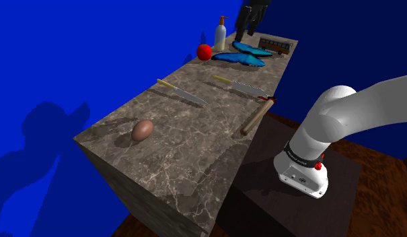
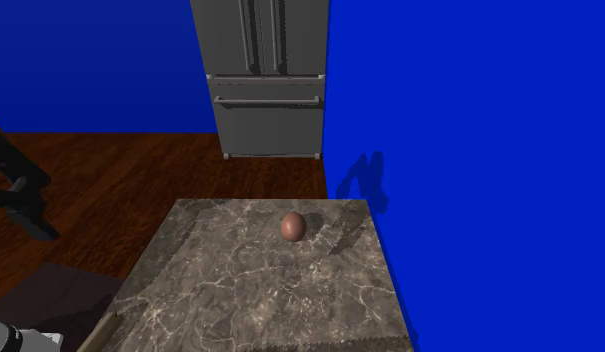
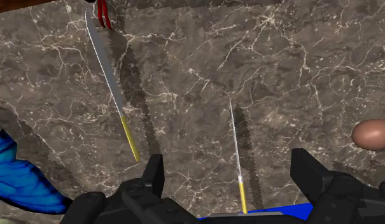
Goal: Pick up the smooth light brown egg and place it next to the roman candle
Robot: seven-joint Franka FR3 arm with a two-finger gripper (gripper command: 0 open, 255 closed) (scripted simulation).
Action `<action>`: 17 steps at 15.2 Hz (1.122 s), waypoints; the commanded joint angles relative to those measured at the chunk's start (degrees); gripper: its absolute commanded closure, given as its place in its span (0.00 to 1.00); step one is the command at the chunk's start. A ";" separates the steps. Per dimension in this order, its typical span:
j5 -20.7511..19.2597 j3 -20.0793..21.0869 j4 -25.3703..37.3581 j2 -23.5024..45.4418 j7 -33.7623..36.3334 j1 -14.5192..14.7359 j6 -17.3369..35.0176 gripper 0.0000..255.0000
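fig.: approach to the grasp. my claw (image 3: 230, 183) hangs wide open and holds nothing, high over the far part of the marble desk (image 1: 195, 168). under it lie a broad knife (image 3: 111, 83) and a thin knife (image 3: 237, 146), both yellow-handled. the light brown egg (image 1: 142, 130) rests by itself on bare marble near the desk end at the shoulder view's left, well apart from both knives. in the wrist view it sits out beyond one finger (image 3: 308, 172), not between the two. i judge the step in hand to be the reach. it is best done by carrying the claw across at height so the blades stay untouched, centring it over the egg, then descending straight with the fingers astride its narrow waist. the shell looks smooth and rounded, so a slow, light closure low on the curve should keep it from rolling or slipping out. i take the tan, red-tipped stick for the roman candle (image 1: 257, 116). it lies by the desk edge nearest the stand, so the egg should be set on the inward side.
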 commanded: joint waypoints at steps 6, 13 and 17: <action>4.85 5.61 -6.14 -0.32 10.82 -0.01 5.67 0.00; 11.88 14.41 -10.90 3.64 25.81 0.31 15.17 0.00; 15.25 19.80 -11.43 8.36 34.34 0.15 21.37 0.00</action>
